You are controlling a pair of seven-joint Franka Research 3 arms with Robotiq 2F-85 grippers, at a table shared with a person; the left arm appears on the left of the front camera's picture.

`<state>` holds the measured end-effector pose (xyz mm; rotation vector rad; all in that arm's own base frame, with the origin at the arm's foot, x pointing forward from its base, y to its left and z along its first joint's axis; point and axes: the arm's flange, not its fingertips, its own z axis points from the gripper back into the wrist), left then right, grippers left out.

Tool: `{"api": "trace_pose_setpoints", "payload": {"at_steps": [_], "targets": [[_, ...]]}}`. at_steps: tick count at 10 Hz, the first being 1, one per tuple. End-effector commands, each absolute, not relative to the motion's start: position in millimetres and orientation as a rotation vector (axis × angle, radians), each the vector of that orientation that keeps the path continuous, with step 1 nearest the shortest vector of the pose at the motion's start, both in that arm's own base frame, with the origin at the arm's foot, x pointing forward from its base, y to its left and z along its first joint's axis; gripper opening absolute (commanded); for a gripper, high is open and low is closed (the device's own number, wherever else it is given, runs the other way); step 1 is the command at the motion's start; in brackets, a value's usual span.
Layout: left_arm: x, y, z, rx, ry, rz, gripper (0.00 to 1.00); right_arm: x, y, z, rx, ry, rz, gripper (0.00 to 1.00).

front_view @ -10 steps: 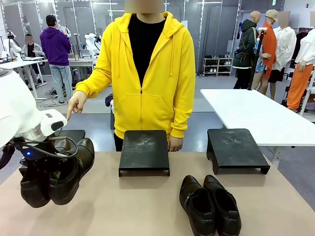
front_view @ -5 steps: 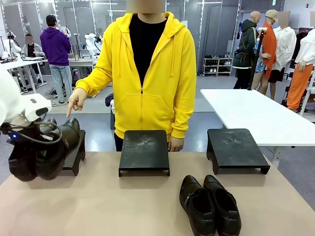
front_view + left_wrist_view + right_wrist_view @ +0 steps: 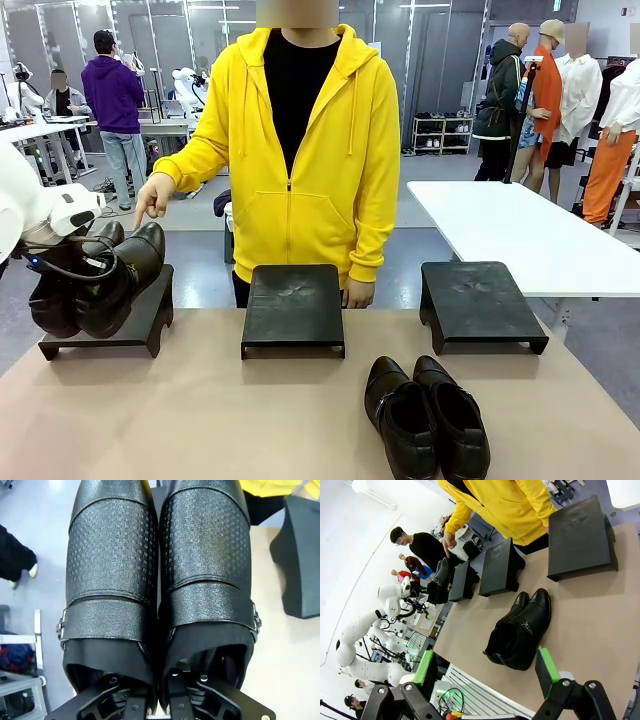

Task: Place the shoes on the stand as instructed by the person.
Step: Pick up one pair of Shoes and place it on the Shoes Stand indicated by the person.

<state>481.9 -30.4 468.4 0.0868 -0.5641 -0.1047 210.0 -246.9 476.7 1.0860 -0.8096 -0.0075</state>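
Observation:
My left gripper (image 3: 62, 268) is shut on a pair of shiny black shoes (image 3: 108, 283), pinching their inner walls together (image 3: 160, 677). The pair hangs toes-up and tilted over the left black stand (image 3: 125, 322); I cannot tell whether the heels touch it. The person (image 3: 300, 150) in a yellow hoodie stands at the far side, pointing a finger (image 3: 152, 205) down at that stand. A second pair of black shoes (image 3: 425, 415) lies on the table at the front right. My right gripper (image 3: 485, 672) stands open, above and short of that pair (image 3: 520, 630).
A middle stand (image 3: 293, 305) and a right stand (image 3: 480, 300) sit bare along the far table edge. The tan tabletop (image 3: 220, 420) is free at front left and centre. A white table (image 3: 520, 235) stands behind on the right.
My left arm has carried the held pair from low at the front left up and away to over the left stand. The person's pointing hand has stayed put.

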Motion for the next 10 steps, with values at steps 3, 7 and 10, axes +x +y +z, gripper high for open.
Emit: {"api": "trace_pose_setpoints", "payload": {"at_steps": [3, 7, 10], "targets": [[524, -6, 466, 0.081, -0.618, -0.116, 0.08, 209, -248, 478, 1.087, -0.824, 0.003, 1.0], [555, 6, 446, 0.077, -0.65, -0.133, 0.08, 209, -248, 478, 1.087, -0.824, 0.003, 1.0], [571, 11, 433, 0.063, -0.642, -0.1, 0.08, 209, -248, 478, 1.087, -0.824, 0.003, 1.0]]}}
